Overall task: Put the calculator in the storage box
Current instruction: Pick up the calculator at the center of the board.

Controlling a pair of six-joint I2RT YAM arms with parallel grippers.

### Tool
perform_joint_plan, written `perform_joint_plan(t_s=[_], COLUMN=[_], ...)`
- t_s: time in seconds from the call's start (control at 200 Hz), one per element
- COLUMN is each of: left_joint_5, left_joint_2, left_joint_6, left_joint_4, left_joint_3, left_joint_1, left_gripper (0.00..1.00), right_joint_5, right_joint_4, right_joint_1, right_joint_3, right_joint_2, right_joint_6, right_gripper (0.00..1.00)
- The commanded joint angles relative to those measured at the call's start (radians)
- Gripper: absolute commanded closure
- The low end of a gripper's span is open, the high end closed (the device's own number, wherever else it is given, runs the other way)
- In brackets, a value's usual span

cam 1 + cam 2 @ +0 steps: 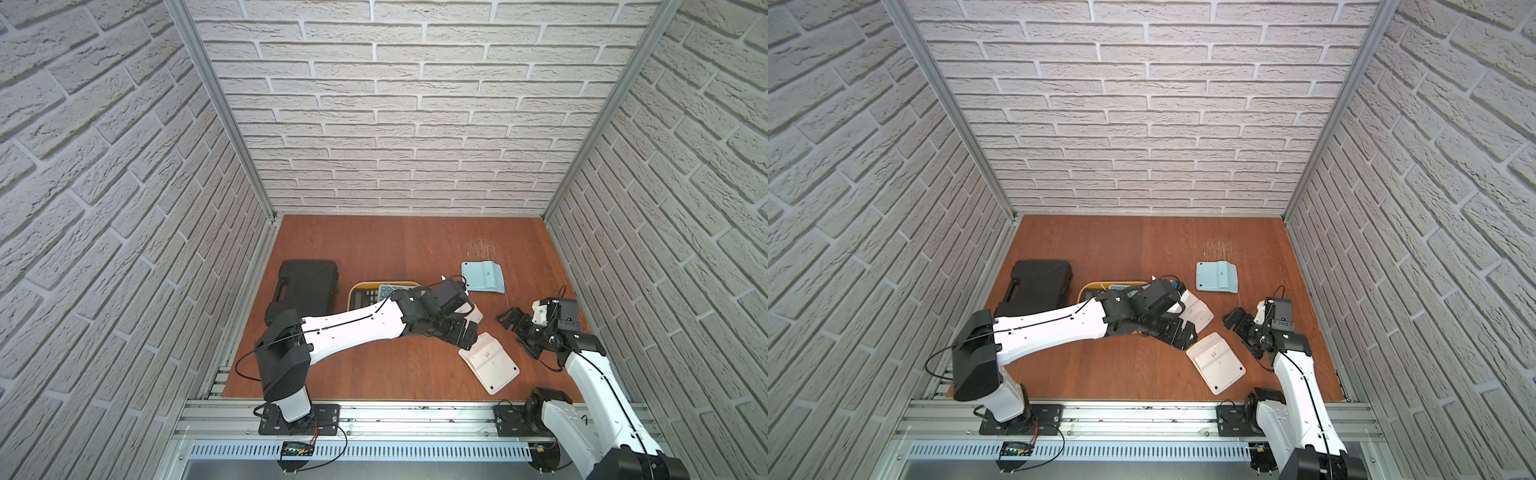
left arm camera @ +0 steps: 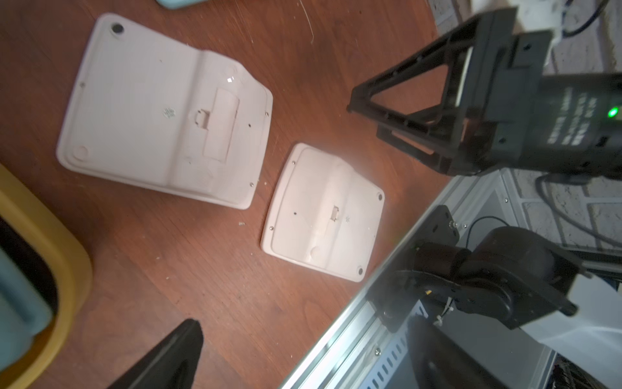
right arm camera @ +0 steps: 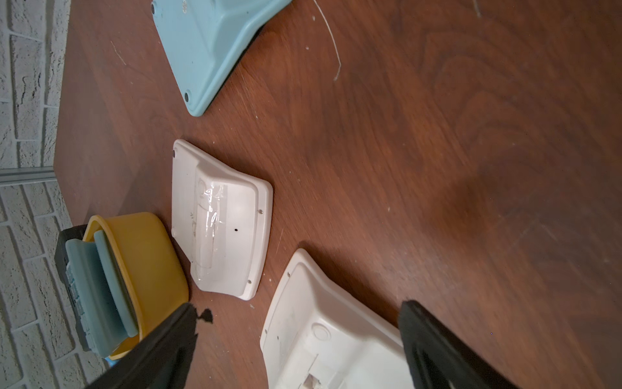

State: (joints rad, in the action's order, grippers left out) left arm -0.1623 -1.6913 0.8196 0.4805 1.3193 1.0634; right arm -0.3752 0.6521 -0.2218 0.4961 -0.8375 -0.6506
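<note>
Toward the table's (image 1: pixel 374 365) near edge, right of centre, a white calculator (image 1: pixel 489 362) lies face down. The left gripper (image 1: pixel 467 336) hangs over its far corner with jaws apart and nothing between them; both fingers show in the wrist view. Nearer the right edge, the right gripper (image 3: pixel 299 308) stands wide open and empty beside the same calculator. A second white calculator (image 1: pixel 1198 313) lies face down just beyond, beside the box (image 3: pixel 151 256). The box, mid-table, holds a dark calculator (image 1: pixel 368 297) and a teal one (image 3: pixel 101 286). A black case (image 1: pixel 305 286) sits by the left edge. Farthest lies a blue calculator (image 1: pixel 483 277), face down.
</note>
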Motion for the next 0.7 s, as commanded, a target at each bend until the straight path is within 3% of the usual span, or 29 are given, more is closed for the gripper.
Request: perform_joint_plan(t_s=[0.0,0.325,0.69], left_joint_5=[-0.032,-0.127,-0.124], left_joint_2=[-0.036,-0.195,-0.326], left_joint_6=[0.098,0.294,0.399], left_joint_4=[-0.155,-0.491,-0.643], left_joint_3=[-0.048,-0.173,-0.177], left_joint_1=[0.040,0.089,0.074], left_gripper=[0.01,0.02,0.02], right_joint_5=[-0.001,-0.063,-0.106], right_joint_4=[0.038,0.049,0.015], right_joint_1=[-0.004,-0.004,-0.002], right_joint_3=[0.004,0.031,0.018], right_joint_2=[-0.002,-0.104,-0.188], right_joint_6=[-0.001,0.047,0.072], right_gripper=[0.03,0.03,0.03])
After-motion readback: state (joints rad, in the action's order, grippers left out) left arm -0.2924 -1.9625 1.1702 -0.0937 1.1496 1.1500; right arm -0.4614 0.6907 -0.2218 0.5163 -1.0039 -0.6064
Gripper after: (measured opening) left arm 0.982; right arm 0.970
